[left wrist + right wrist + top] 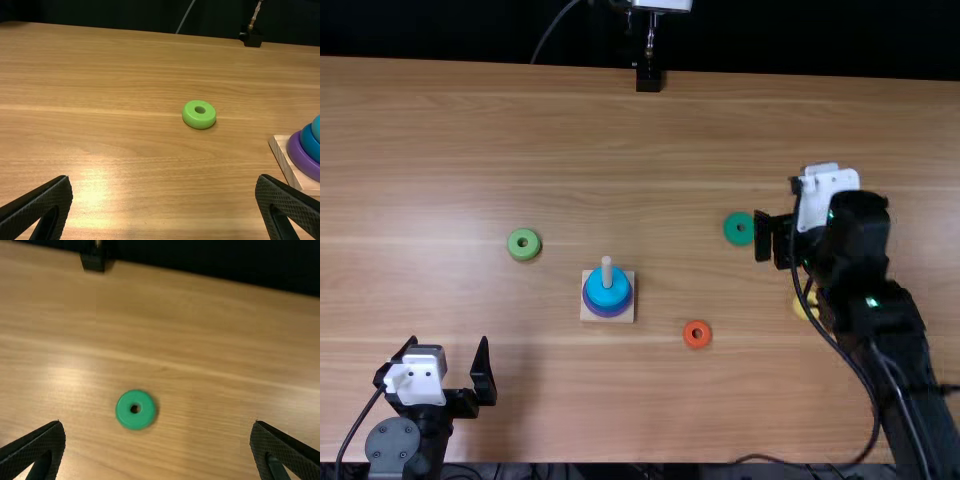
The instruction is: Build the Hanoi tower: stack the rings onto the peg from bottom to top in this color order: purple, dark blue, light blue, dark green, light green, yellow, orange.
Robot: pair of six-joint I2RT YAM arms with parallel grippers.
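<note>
- The right gripper (157,424) is spread wide and empty; the dark green ring (135,419), apparently next up, lies flat on the tabletop (200,370), nearer one finger than the other. Closing off-centre could nudge it away or pinch it at the rim.
- Under the right arm, the yellow ring (804,305) is partly covered; a low elbow or the slack cable (850,363) might drag it.
- The orange ring (696,334) lies between that arm and the peg (606,270), so a low carry could clip it.
- Purple (300,155), dark blue (309,144) and light blue (607,292) rings are already on the peg. A good length of it stands proud: a tilted ring may catch there, and a hard push could shift the wooden base (628,280).
- The left gripper (165,177), parted and holding nothing, faces the light green ring (199,120); placing that before dark green would break the order.
</note>
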